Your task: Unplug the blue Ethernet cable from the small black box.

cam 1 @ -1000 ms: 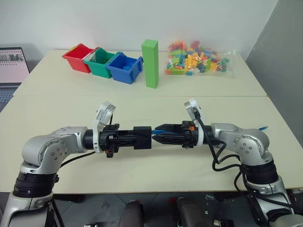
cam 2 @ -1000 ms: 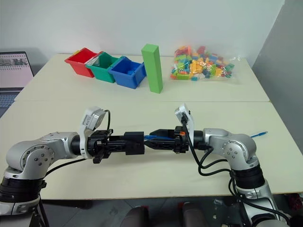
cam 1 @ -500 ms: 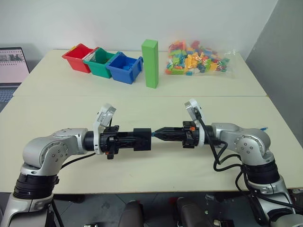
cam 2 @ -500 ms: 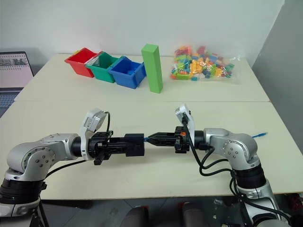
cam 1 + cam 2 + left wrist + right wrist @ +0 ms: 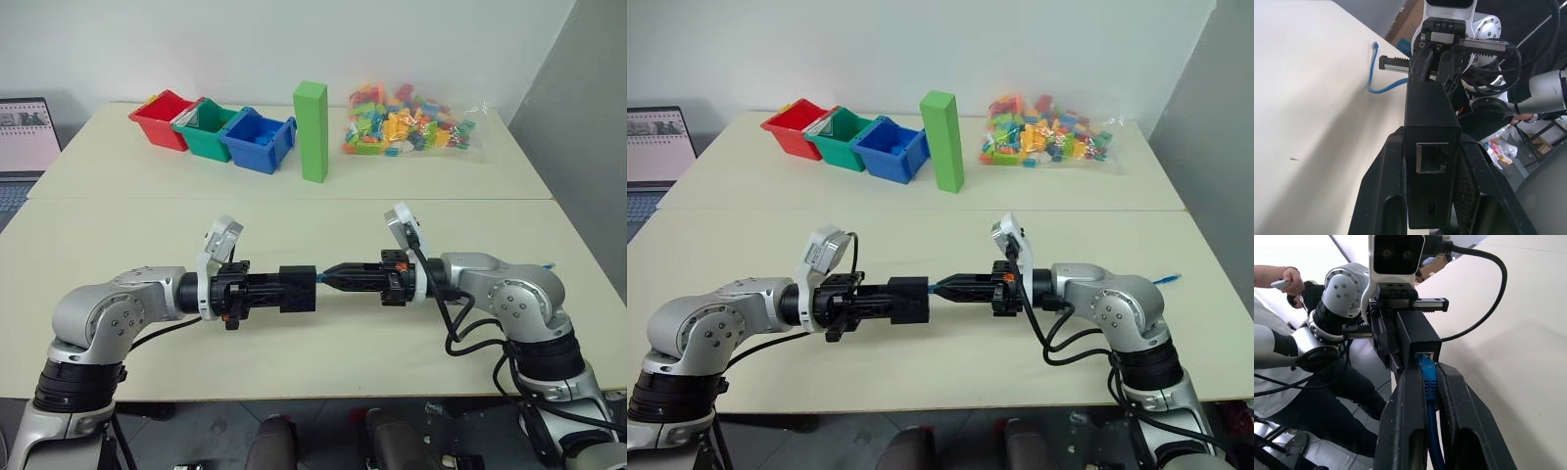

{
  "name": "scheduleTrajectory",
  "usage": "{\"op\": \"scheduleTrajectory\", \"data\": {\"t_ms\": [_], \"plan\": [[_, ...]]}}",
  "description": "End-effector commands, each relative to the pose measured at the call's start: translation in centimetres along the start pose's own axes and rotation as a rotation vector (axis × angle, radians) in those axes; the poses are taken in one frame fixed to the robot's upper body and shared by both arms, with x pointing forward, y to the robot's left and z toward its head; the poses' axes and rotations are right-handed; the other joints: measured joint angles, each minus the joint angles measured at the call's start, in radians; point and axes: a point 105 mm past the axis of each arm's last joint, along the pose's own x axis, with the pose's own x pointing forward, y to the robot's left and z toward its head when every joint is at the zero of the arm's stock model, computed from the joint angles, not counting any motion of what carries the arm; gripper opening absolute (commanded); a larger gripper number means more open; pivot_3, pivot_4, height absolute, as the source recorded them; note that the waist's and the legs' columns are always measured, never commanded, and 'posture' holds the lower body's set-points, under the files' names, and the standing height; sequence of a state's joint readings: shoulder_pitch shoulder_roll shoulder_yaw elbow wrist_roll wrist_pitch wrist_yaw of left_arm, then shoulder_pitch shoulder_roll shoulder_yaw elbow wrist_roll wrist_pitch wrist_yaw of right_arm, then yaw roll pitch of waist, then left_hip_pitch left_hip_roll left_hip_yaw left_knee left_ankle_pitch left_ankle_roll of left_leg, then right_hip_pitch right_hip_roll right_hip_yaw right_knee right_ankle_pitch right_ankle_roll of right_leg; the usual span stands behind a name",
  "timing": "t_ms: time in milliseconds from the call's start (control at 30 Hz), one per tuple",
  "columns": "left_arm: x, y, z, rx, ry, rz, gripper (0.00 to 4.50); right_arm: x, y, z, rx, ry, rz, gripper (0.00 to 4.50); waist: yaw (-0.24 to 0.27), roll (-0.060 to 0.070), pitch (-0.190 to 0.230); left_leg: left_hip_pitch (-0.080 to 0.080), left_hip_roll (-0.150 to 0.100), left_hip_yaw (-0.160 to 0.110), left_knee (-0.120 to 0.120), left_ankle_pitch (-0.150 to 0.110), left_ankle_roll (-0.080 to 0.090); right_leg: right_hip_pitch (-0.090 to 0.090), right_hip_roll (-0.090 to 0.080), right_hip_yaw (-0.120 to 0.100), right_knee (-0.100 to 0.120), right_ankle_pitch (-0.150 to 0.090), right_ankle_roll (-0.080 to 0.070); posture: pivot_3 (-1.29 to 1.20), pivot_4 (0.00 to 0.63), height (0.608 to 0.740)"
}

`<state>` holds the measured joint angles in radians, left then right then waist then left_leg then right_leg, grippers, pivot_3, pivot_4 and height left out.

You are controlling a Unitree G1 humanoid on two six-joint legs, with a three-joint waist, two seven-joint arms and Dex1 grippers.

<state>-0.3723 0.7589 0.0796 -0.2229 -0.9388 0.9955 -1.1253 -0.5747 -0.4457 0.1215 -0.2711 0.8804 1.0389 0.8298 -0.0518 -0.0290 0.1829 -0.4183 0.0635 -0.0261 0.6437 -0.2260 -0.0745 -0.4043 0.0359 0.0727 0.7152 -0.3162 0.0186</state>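
A smooth cream table (image 5: 118,186) is carrying everything. Behind the small black box (image 5: 297,289), red, green and blue plastic bins (image 5: 257,140) are sitting in a row, contents unclear. The left gripper (image 5: 263,291) is clamping that matte squarish box above the tabletop. The right gripper (image 5: 338,277) is pinching the blue Ethernet cable (image 5: 1428,377), plug pointing into the box's port, lying along the fingers.
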Motion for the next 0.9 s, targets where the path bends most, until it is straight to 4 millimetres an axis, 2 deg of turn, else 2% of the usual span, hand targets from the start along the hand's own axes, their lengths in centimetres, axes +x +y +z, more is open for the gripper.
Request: {"op": "scheduleTrajectory", "data": {"t_ms": [33, 300, 467, 533, 567, 733, 833, 900], "plan": [[-1.2, -0.1, 1.2, 0.051, -0.034, 0.027, 0.8, -1.6, -0.5, -0.4, 0.008, 0.029, -0.051, 0.03, 0.0, 0.0, 0.0, 0.0, 0.0, 0.0, 0.0, 0.0, 0.0, 0.0, 0.0, 0.0, 0.0, 0.0, 0.0, 0.0, 0.15, 0.74], [-1.5, 0.2, 1.0, 0.051, -0.026, 0.048, 0.8, -2.4, -0.7, -0.3, 0.017, 0.021, -0.073, 0.03, 0.0, 0.0, 0.0, 0.0, 0.0, 0.0, 0.0, 0.0, 0.0, 0.0, 0.0, 0.0, 0.0, 0.0, 0.0, 0.0, 0.15, 0.74], [-1.2, -0.1, 0.8, 0.059, -0.013, 0.03, 0.8, -1.8, 0.5, 0.4, 0.004, -0.018, -0.013, 0.03, 0.0, 0.0, 0.0, 0.0, 0.0, 0.0, 0.0, 0.0, 0.0, 0.0, 0.0, 0.0, 0.0, 0.0, 0.0, 0.0, 0.15, 0.74], [-0.9, -0.4, 0.5, 0.063, 0.004, 0.015, 0.8, -1.3, 0.9, 0.9, 0.003, -0.045, 0.008, 0.73, 0.0, 0.0, 0.0, 0.0, 0.0, 0.0, 0.0, 0.0, 0.0, 0.0, 0.0, 0.0, 0.0, 0.0, 0.0, 0.0, 0.15, 0.74], [-0.7, -0.5, 0.3, 0.064, 0.008, 0.008, 0.8, -1.1, 1.2, 1.2, 0.004, -0.061, 0.022, 0.8, 0.0, 0.0, 0.0, 0.0, 0.0, 0.0, 0.0, 0.0, 0.0, 0.0, 0.0, 0.0, 0.0, 0.0, 0.0, 0.0, 0.15, 0.74], [-0.5, -0.6, 0.1, 0.064, 0.018, -0.005, 0.8, -0.9, 1.2, 1.8, 0.032, -0.103, 0.028, 1.97, -0.001, 0.0, 0.0, 0.0, 0.0, 0.0, 0.0, 0.0, 0.0, 0.0, 0.0, 0.0, 0.0, 0.0, 0.0, 0.0, 0.15, 0.74], [-0.5, -0.6, 0.1, 0.064, 0.016, -0.007, 0.8, -0.8, 0.8, 1.5, 0.034, -0.098, 0.001, 2.64, -0.001, 0.0, 0.0, 0.0, 0.0, 0.0, 0.0, 0.0, 0.0, 0.0, 0.0, 0.0, 0.0, 0.0, 0.0, 0.0, 0.15, 0.74], [-0.4, -0.6, 0.0, 0.063, 0.016, -0.009, 0.8, -0.7, 0.4, 1.2, 0.037, -0.093, -0.024, 2.88, -0.001, 0.0, 0.0, 0.0, 0.0, 0.0, 0.0, 0.0, 0.0, 0.0, 0.0, 0.0, 0.0, 0.0, 0.0, 0.0, 0.15, 0.74]]}}
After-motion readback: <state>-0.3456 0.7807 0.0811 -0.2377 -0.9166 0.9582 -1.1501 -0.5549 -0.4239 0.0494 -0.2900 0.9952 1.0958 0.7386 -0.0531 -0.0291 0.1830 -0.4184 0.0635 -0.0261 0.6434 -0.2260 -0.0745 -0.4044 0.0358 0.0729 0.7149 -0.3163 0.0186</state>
